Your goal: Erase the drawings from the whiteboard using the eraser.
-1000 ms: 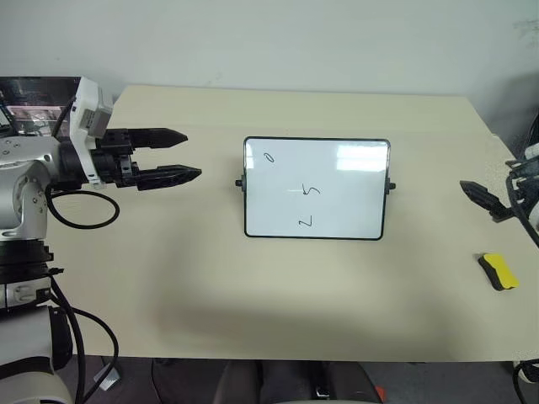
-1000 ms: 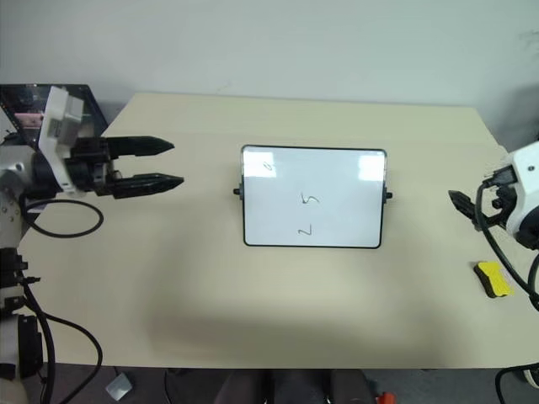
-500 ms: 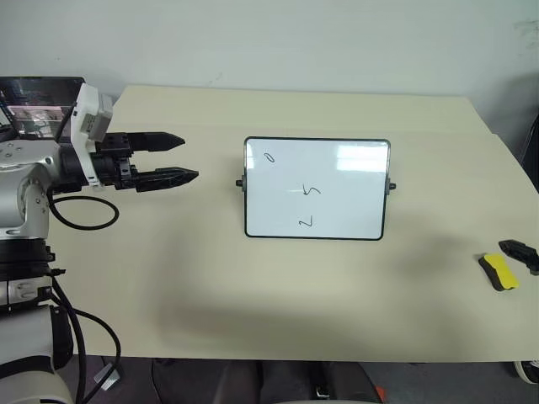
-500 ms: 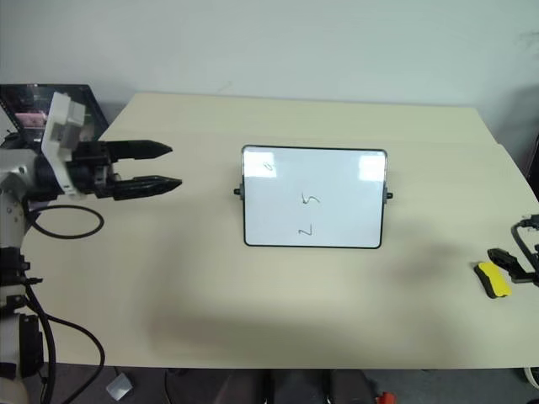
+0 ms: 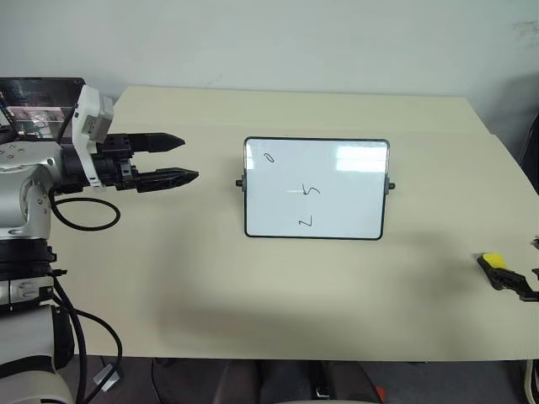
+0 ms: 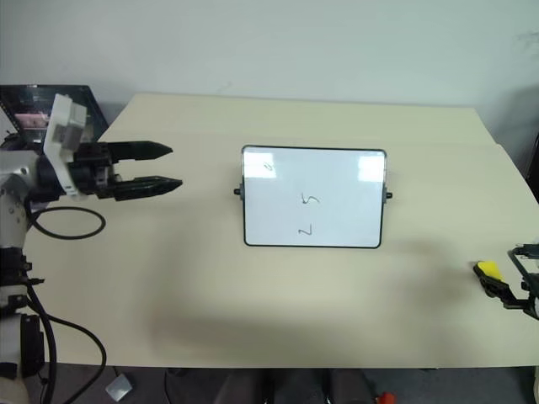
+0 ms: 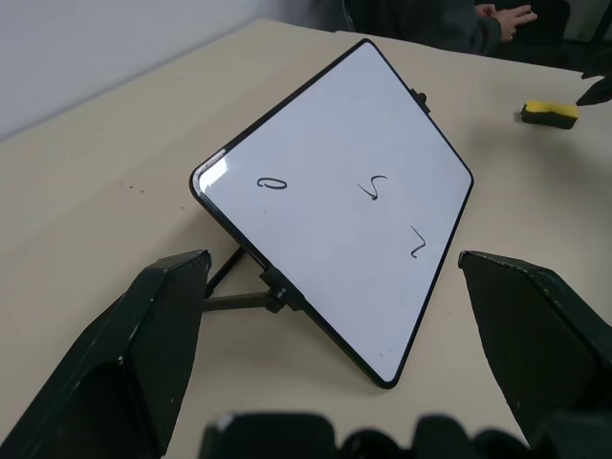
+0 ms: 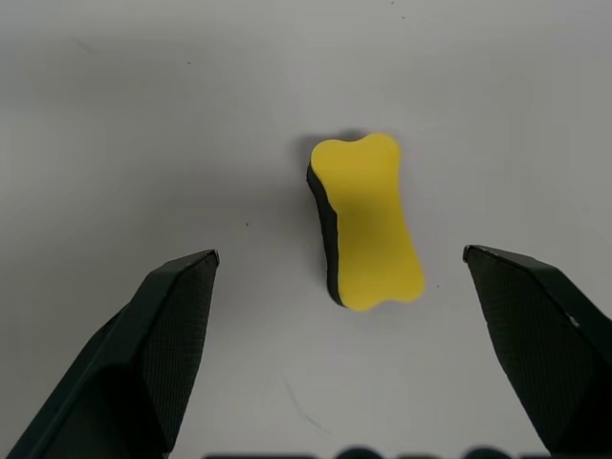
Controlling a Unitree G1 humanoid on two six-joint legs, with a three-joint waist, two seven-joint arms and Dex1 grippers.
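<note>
Both eye views look forward and down from the head onto one pale surface [image 5: 194, 286], sharing the whiteboard [image 5: 317, 188] at centre. The left wrist view faces the same whiteboard from its side, low and near. The right wrist view looks down close on the eraser [image 8: 365, 222].

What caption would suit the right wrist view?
Open right gripper poised over the yellow eraser lying on the table.

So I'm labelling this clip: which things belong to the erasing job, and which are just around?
Job:
whiteboard
drawings
eraser
right gripper, open above the eraser

Around:
table
laptop
left gripper, open
</note>
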